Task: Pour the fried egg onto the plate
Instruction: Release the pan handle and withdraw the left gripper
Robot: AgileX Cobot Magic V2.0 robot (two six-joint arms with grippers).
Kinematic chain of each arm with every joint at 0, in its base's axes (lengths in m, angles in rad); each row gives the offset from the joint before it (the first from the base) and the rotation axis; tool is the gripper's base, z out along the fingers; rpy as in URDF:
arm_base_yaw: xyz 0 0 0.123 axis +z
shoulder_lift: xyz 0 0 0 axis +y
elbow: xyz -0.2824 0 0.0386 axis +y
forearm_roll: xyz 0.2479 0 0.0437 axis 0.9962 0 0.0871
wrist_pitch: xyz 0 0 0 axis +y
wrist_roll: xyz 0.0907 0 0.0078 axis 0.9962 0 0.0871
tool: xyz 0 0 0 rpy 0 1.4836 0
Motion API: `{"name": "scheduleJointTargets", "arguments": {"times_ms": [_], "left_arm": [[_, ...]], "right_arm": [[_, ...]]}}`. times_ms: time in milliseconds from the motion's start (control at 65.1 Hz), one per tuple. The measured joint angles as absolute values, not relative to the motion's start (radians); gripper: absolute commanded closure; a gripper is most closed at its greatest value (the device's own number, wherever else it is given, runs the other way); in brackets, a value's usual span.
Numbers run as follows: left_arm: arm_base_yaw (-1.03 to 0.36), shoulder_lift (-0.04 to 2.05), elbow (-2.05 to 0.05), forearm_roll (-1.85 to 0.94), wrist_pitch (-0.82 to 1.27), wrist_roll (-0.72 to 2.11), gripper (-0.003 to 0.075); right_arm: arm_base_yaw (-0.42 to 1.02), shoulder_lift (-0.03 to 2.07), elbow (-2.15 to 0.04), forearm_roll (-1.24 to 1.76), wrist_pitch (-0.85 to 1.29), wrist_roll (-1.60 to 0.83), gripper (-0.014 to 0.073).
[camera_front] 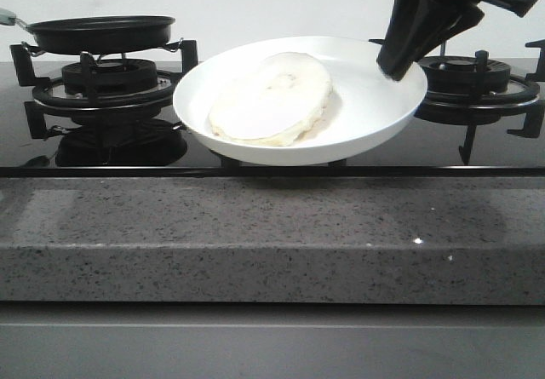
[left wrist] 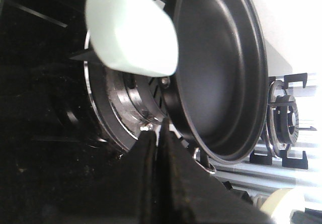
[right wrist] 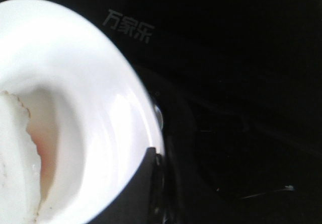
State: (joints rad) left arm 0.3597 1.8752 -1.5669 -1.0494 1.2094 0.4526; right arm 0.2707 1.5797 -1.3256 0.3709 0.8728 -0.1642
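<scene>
Front view first: the right gripper (camera_front: 400, 66) comes down from above and its jaws pinch the rim of the plate (camera_front: 375, 98) on its right-hand side, holding the dish tilted, the far rim higher than the near one, above the black glass hob (camera_front: 477, 145). The fried egg (camera_front: 271, 100) lies flat inside the plate, on the side away from those jaws and well apart from them. Farther off on that same side, the black frying pan (camera_front: 100, 34) sits on the left burner (camera_front: 109, 85); the left gripper itself does not show here. Left wrist view: the left gripper (left wrist: 158, 138) has its jaws pressed together with nothing between them, just short of the pan's (left wrist: 221, 68) outer wall, and the pan's pale green handle (left wrist: 132, 30) stands beyond the tips, not held. The pan's inside is bare and dark. Right wrist view: one dark finger (right wrist: 143, 183) lies against the plate's (right wrist: 100, 98) white rim, gripping it, and the egg's (right wrist: 15, 163) ragged edge rests on the plate's floor, well in from the jaws.
</scene>
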Motion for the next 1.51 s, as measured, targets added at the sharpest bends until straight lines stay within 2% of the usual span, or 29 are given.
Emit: {"name": "scheduleJointTargets", "arguments": {"times_ms": [200, 476, 1014, 1275, 1505], "left_arm": [[0.36, 1.825, -1.567, -1.01, 1.211, 0.442, 0.074], [0.33, 1.638, -1.48, -0.91, 1.189, 0.437, 0.074], [0.133, 1.091, -1.163, -0.305, 0.827, 0.274, 0.074], [0.06, 0.837, -0.942, -0.236, 0.654, 0.255, 0.074], [0.052, 0.572, -0.712, -0.224, 0.502, 0.255, 0.074]], "right_arm": [[0.271, 1.58, -1.326, 0.371, 0.873, -0.164, 0.0661], [0.271, 1.58, -1.326, 0.371, 0.873, -0.164, 0.0661], [0.271, 1.58, -1.326, 0.371, 0.873, -0.164, 0.0661], [0.271, 1.58, -1.326, 0.371, 0.873, -0.164, 0.0661], [0.271, 1.58, -1.326, 0.371, 0.873, -0.164, 0.0661]]}}
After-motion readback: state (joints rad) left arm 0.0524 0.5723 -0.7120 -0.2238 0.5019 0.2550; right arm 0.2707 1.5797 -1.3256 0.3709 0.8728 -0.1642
